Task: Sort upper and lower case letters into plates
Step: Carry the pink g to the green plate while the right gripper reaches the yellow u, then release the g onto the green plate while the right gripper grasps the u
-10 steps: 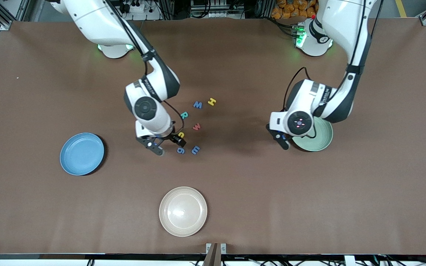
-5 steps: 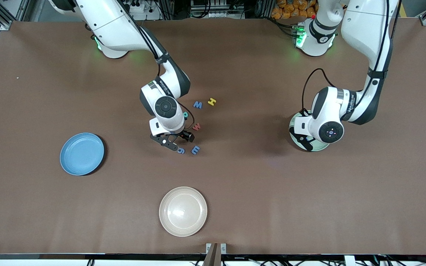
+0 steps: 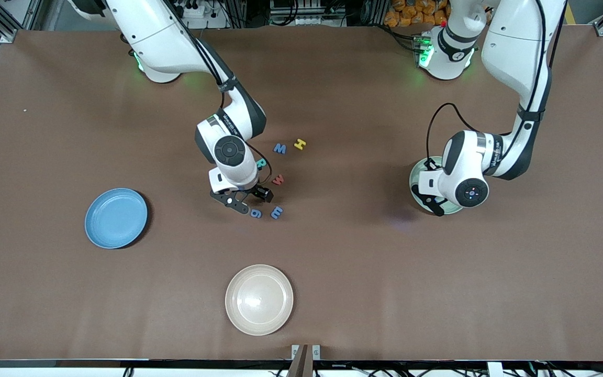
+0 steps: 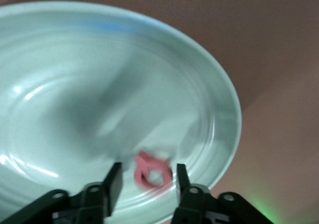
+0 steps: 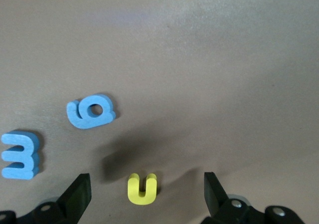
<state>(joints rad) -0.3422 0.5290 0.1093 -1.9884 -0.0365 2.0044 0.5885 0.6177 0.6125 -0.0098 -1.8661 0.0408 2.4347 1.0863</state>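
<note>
My left gripper (image 3: 434, 205) hangs over the mint green plate (image 3: 415, 180). In the left wrist view it (image 4: 148, 170) is open. The red Q (image 4: 138, 174) shows blurred between the fingers over the plate's inside (image 4: 219, 99), with a gap on each side. My right gripper (image 3: 252, 200) is low over the cluster of letters. It (image 5: 147, 176) stands wide open astride the yellow u (image 5: 142, 191), which lies flat on the table. Blue g (image 3: 256, 213) and blue m (image 3: 277, 212) lie beside it. Red w (image 3: 278, 180), teal R (image 3: 261, 163), blue M (image 3: 279, 148) and yellow H (image 3: 300, 144) lie farther from the camera. The sky blue plate (image 3: 92, 220) holds nothing.
A cream-beige plate (image 3: 238, 319) sits near the table's front edge, nearer the camera than the letters. The brown table top stretches bare between the plates.
The left arm swung from beside the mint plate to over it, and its fingers spread apart from the red Q. The right gripper slid along over the yellow u.
</note>
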